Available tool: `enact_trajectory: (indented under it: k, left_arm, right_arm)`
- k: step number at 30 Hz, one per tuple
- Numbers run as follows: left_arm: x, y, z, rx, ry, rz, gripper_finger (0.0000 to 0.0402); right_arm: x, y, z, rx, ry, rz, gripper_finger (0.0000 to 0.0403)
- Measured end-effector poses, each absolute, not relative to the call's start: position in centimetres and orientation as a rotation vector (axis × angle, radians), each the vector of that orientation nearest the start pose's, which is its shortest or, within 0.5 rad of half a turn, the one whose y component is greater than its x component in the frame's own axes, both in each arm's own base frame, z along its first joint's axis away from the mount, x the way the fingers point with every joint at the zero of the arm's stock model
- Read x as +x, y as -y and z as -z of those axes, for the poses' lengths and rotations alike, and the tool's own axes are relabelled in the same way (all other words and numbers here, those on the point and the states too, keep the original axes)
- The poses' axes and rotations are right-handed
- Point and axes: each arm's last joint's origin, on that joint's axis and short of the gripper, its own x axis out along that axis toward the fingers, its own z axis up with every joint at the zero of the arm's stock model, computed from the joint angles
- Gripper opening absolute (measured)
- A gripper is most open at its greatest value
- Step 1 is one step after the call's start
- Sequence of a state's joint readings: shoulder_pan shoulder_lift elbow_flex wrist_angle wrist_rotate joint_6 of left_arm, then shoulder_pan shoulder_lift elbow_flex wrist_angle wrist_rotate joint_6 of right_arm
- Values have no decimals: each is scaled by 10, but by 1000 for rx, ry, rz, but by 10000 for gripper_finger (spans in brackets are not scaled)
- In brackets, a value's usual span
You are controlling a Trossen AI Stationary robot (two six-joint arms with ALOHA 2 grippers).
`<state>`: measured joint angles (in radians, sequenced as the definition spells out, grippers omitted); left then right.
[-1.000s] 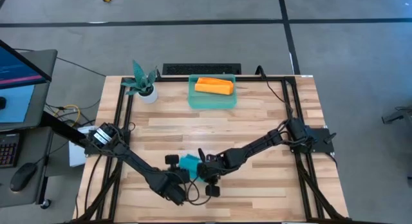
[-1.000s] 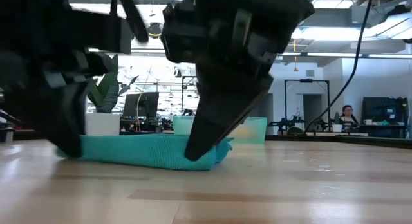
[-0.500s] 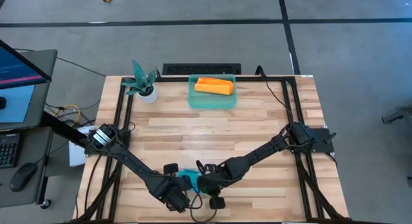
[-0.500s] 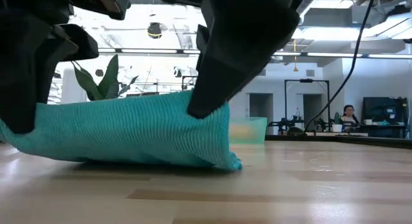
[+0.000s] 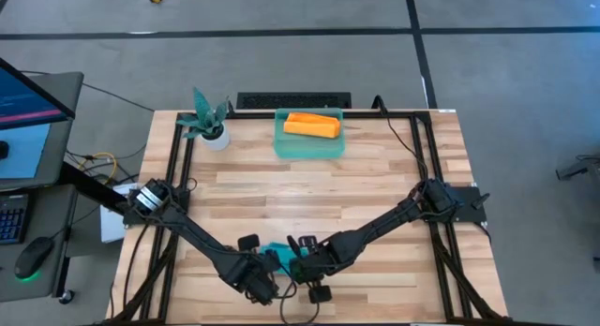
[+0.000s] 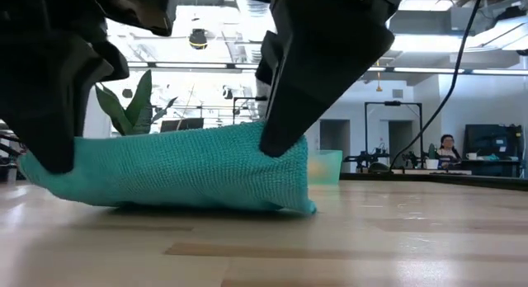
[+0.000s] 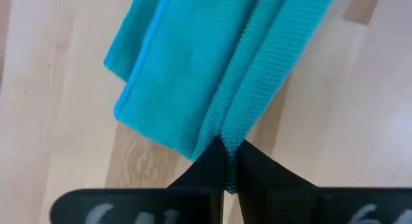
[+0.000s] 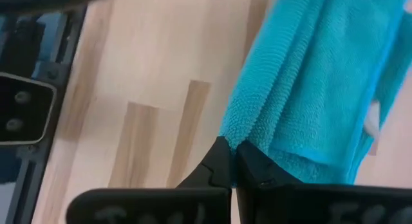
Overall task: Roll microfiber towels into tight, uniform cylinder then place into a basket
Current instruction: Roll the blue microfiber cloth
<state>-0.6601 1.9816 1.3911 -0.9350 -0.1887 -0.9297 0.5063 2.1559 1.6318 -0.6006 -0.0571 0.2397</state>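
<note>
The teal-blue towel (image 5: 276, 254) lies bunched near the table's near edge, its underside on the wood (image 6: 173, 176). My left gripper (image 5: 263, 265) is shut on its left end. My right gripper (image 5: 294, 263) is shut on its right end. The orange-yellow towel (image 5: 311, 125) lies rolled in the teal-green basket (image 5: 286, 146) at the table's far edge. My left gripper pinches a gathered fold of several layers (image 7: 222, 135) at the towel's left end, between its two fingers. The fingers come from above, pointing down (image 6: 51, 155). The towel's bottom rests on the table. My right gripper pinches a folded edge (image 8: 241, 139) at the towel's right end, between its two fingers. The fingers come from above, slanting down (image 6: 279, 138). The held edge stands raised and the towel's underside stays on the table.
A potted plant (image 5: 208, 120) stands at the far left, beside the basket. A dark bar (image 5: 292, 100) lies behind the basket. Black frame rails (image 5: 427, 176) run along the table's left and right sides. Bare wood lies between the towel and the basket.
Both grippers have moved toward the table's near edge, staying shut on the teal towel. The towel has slid with them. It lay flat and low before, and now stands taller and bunched, with its held edge raised.
</note>
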Motion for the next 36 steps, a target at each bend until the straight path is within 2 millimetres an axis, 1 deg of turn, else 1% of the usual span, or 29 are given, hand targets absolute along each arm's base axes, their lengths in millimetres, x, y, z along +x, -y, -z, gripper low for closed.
enact_trajectory:
  k: [4,7,9,11,14,17,20,23,28,32,34,36]
  left_arm:
    - [294,212,-153,-145,-1380,-306,11]
    - [298,207,-147,-159,-1367,-284,11]
    - [301,203,-144,-158,-1367,-271,11]
    - [302,198,-143,-161,-1372,-278,11]
    - [304,189,-141,-177,-1390,-295,11]
    - [307,183,-140,-198,-1399,-304,11]
    - [309,179,-139,-212,-1401,-322,11]
    - [310,175,-137,-233,-1401,-351,11]
    - [311,170,-135,-240,-1404,-366,11]
    - [311,169,-134,-202,-1410,-338,11]
    - [310,171,-135,-190,-1418,-317,11]
    - [308,177,-137,-184,-1430,-291,11]
  right_arm:
    - [393,-222,-166,-35,-1152,-392,13]
    - [394,-219,-166,-17,-1163,-397,13]
    - [396,-216,-162,13,-1181,-389,13]
    - [397,-213,-160,23,-1194,-381,14]
    - [401,-213,-150,27,-1201,-390,13]
    - [401,-210,-148,28,-1215,-382,11]
    - [403,-206,-141,41,-1241,-358,15]
    - [403,-203,-142,53,-1250,-342,17]
    - [404,-203,-141,75,-1250,-321,18]
    - [402,-205,-141,47,-1245,-295,27]
    - [400,-207,-143,30,-1239,-283,24]
    - [398,-210,-148,28,-1221,-296,16]
